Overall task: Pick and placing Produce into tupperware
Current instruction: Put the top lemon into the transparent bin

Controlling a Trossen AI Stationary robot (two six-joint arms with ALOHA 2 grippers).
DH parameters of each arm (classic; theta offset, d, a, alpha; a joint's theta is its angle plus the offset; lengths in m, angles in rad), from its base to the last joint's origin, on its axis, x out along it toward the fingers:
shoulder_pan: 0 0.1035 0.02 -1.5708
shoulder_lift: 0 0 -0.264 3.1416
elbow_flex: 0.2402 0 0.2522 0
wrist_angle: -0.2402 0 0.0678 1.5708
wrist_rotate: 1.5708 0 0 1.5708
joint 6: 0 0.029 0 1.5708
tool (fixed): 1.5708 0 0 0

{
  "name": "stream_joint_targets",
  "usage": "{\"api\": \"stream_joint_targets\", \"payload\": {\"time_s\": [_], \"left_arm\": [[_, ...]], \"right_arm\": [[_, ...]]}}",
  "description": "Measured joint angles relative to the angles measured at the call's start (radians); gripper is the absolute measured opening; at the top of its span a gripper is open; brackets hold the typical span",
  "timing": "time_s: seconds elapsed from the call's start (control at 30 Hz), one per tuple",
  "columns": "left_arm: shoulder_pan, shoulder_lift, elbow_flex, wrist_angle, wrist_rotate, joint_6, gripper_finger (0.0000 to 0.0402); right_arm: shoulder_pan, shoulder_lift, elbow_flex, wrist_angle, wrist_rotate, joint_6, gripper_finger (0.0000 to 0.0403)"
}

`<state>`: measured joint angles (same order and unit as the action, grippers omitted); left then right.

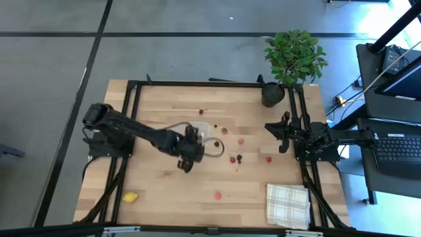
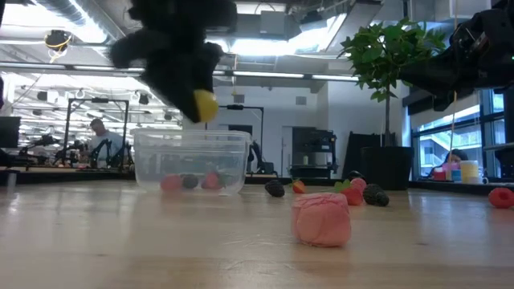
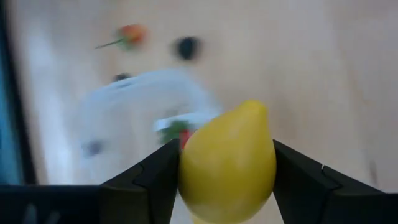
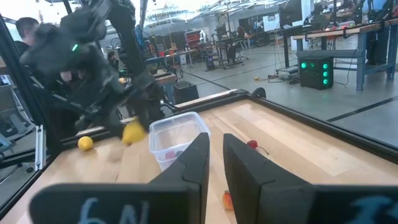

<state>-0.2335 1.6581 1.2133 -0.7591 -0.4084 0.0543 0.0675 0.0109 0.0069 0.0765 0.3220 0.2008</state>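
Note:
My left gripper hangs just on the near side of the clear tupperware, shut on a yellow lemon, which also shows in the low view. The tupperware stands on the table with a few red and dark berries inside. Loose red and dark berries lie on the wood to its right. A second lemon rests near the front left corner. My right gripper waits shut at the table's right side, holding nothing. My left gripper pinches the lemon's two opposite sides between its two fingers. Its pointed end sticks out past the fingertips. The fingers slant downward, coming from the table's left. The lemon is lifted clear, above the height of the tub's rim.
A potted plant stands at the far right corner and a checked cloth lies at the near right. One red berry lies alone near the front edge. Black frame rails border the table.

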Motion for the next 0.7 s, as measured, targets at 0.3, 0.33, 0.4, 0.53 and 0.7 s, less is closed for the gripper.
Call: {"api": "stream_joint_targets", "payload": {"time_s": [0.3, 0.33, 0.4, 0.53, 0.7], "left_arm": [[0.137, -0.055, 0.000, -0.020, -0.001, -0.208, 0.0213], [0.149, -0.055, 0.000, -0.023, 0.004, -0.209, 0.0213], [0.171, -0.046, 0.000, -0.026, 0.007, -0.211, 0.0213], [0.204, -0.040, 0.000, -0.045, 0.027, -0.213, 0.0214], [0.230, -0.040, 0.000, -0.047, 0.037, -0.261, 0.0215]], "right_arm": [[0.000, 0.000, 0.000, 0.000, 0.000, 0.000, 0.0051], [0.000, 0.000, 0.000, 0.000, 0.000, 0.000, 0.0051], [0.000, 0.000, 0.000, 0.000, 0.000, 0.000, 0.0051], [0.000, 0.000, 0.000, 0.000, 0.000, -0.003, 0.0051], [0.000, 0.000, 0.000, -0.004, 0.000, -0.010, 0.0051]]}}
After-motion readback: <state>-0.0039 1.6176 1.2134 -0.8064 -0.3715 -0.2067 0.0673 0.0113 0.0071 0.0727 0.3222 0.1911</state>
